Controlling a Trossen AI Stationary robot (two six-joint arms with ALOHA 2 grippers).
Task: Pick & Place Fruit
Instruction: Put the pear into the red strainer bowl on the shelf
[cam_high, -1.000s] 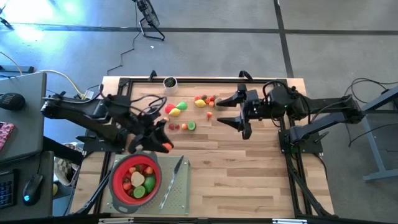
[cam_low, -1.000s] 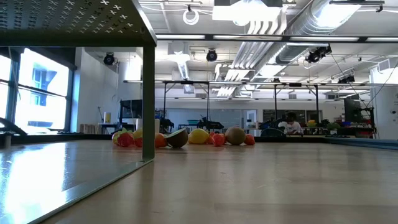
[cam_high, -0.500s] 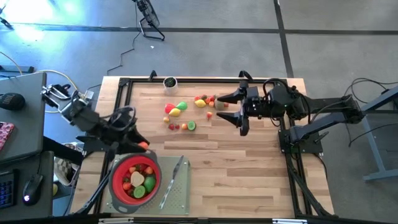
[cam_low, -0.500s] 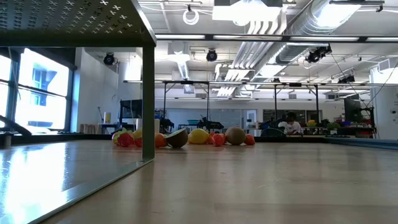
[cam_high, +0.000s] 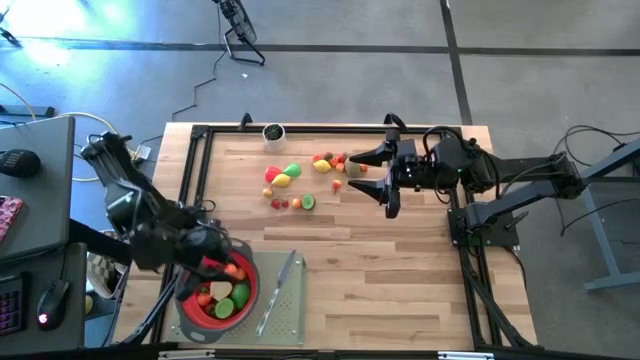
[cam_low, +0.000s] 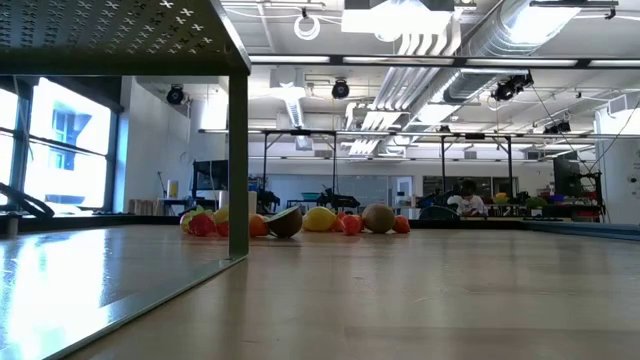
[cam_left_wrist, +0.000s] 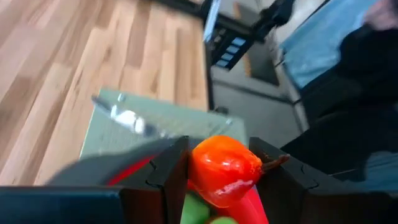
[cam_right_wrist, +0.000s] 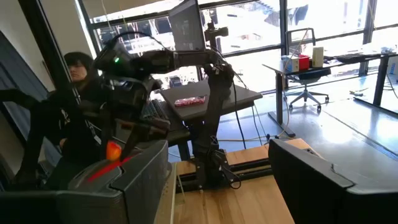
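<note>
A red strainer (cam_high: 190, 310) sits on a grey-green mat (cam_high: 290, 318) at the table's (cam_high: 400, 270) front left corner, a slim grey knife (cam_high: 278, 290) lying just beside it on the mat.

A small white cup (cam_high: 272, 132) stands at the far edge.

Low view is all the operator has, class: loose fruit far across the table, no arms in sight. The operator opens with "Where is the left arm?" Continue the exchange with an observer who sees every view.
Observer: The left end effector is over the red strainer.
Operator: Is it carrying anything?
Observer: Yes, its fingers are clamped on an orange-red fruit.
Operator: And the right arm?
Observer: The right end effector hangs open and empty beside the loose fruit.
</note>
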